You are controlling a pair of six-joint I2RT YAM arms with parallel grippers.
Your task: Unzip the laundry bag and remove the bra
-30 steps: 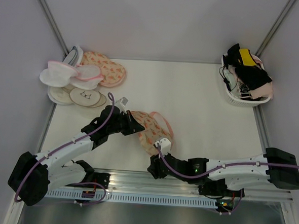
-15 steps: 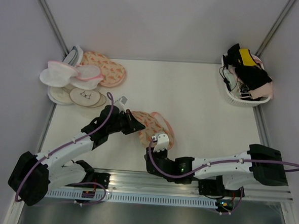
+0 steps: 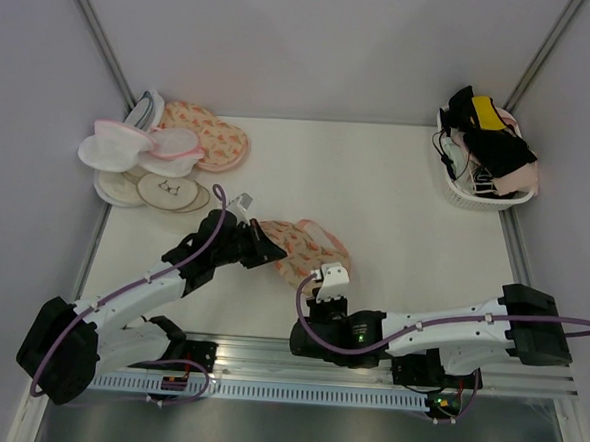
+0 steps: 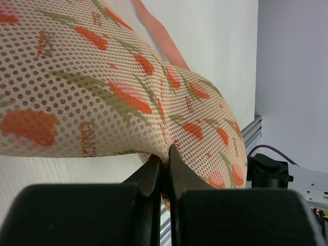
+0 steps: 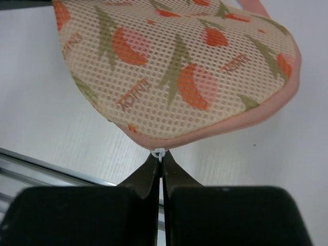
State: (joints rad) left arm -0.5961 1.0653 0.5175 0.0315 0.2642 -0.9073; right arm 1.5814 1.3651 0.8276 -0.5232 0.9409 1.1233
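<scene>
The laundry bag (image 3: 301, 247) hangs near the bench's (image 3: 396, 207) front edge, my left jaws pinching a fold of its mesh, my right jaws pinched on its white zipper pull (image 5: 160, 152).

The laundry bag (image 3: 298, 247) hangs above the worktop (image 3: 396, 207) just below the middle of the overhead frame. It is a peanut-shaped peach mesh pouch printed with orange carrot shapes and edged in pink. My left end effector (image 4: 164, 163) pinches a fold at its left end. My right end effector (image 5: 160, 160) nips the small white zipper pull (image 5: 160, 152) on its near rim.
</scene>
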